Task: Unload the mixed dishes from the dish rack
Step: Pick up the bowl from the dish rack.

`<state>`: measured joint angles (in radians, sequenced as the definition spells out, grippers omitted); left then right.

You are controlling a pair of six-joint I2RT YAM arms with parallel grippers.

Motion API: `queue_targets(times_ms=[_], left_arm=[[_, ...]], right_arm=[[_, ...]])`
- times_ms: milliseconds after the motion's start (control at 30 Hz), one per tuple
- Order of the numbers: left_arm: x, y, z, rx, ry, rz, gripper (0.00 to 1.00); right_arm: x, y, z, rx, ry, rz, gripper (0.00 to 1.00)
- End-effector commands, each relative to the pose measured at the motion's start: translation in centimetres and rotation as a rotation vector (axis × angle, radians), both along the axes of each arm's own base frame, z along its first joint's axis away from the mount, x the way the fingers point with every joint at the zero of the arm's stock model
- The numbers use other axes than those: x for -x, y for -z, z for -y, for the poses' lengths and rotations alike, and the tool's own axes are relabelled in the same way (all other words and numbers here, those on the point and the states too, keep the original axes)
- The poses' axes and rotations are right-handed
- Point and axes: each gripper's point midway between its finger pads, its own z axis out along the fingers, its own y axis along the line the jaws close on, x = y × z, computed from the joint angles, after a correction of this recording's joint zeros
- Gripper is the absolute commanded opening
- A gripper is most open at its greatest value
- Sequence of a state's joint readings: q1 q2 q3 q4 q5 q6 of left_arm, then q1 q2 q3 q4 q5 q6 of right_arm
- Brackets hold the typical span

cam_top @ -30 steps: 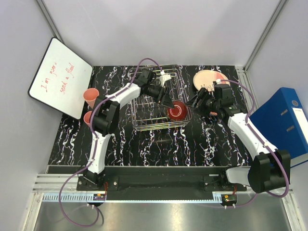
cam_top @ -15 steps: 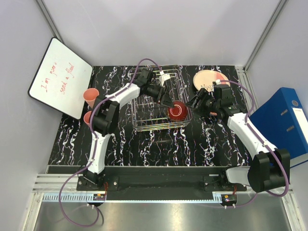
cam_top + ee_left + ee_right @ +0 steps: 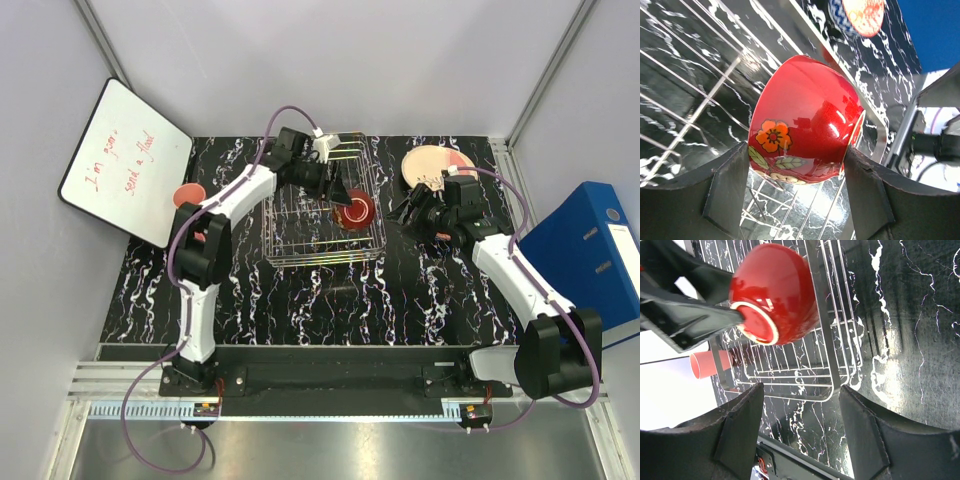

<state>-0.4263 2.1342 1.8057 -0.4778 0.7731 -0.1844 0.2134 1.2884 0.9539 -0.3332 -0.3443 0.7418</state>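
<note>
My left gripper [image 3: 350, 205] is shut on the glossy red bowl [image 3: 356, 211] and holds it tilted above the right part of the silver wire dish rack [image 3: 300, 242]. In the left wrist view the bowl [image 3: 805, 115], with its orange flower, sits between both fingers [image 3: 732, 187] above the rack wires [image 3: 690, 75]. My right gripper [image 3: 408, 212] is open and empty just right of the rack. In the right wrist view I see the lifted bowl [image 3: 775, 292], the rack [image 3: 790, 375] and my open right gripper [image 3: 800, 430].
Unloaded dishes [image 3: 435, 165] lie at the back right, with the blue-white patterned bowl [image 3: 860, 14] among them. A salmon-pink cup [image 3: 187, 195] stands left of the rack, also in the right wrist view [image 3: 710, 364]. A whiteboard [image 3: 125, 160] leans far left; a blue binder [image 3: 585, 250] lies right.
My left gripper has lifted the red bowl off the rack floor and carried it slightly toward the back. The right gripper has hardly moved.
</note>
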Motion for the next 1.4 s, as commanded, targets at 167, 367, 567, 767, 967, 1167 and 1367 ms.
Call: queue_targets(times_ms=[167,367,567,767,967,1167,1367], left_arm=[[-2.6,-8.6,-2.1,-0.032,-0.144,0.268,0.00],[-3.1,-8.7,-3.3,-0.089,-0.192,0.312,0.00],[-3.3,-10.0,-4.1,-0.110,-0.232,0.355,0.00],[-3.1,-11.8,-4.2,-0.091,-0.238,0.389,0.00],[-3.0,-12.6,-4.7,-0.097,-0.259,0.409,0.00],[-3.9,-12.4,-7.3,-0.240,-0.385,0.496,0.00],[-4.1,-11.8,-9.1,-0.435,-0.501,0.608,0.00]], right_arm=[[-0.7,-1.2,-0.4,-0.011,-0.007,0.055,0.70],[-0.8,-1.0,-0.7,-0.021,-0.015,0.051,0.69],[-1.0,-0.8,-0.8,-0.034,-0.013,0.049,0.69],[-1.2,-0.8,-1.1,-0.047,-0.016,0.047,0.69],[-1.2,-0.7,-1.0,-0.046,-0.015,0.047,0.69],[-1.5,-0.2,-1.3,-0.051,-0.018,0.041,0.69],[-1.6,0.4,-1.2,-0.047,-0.017,0.033,0.69]])
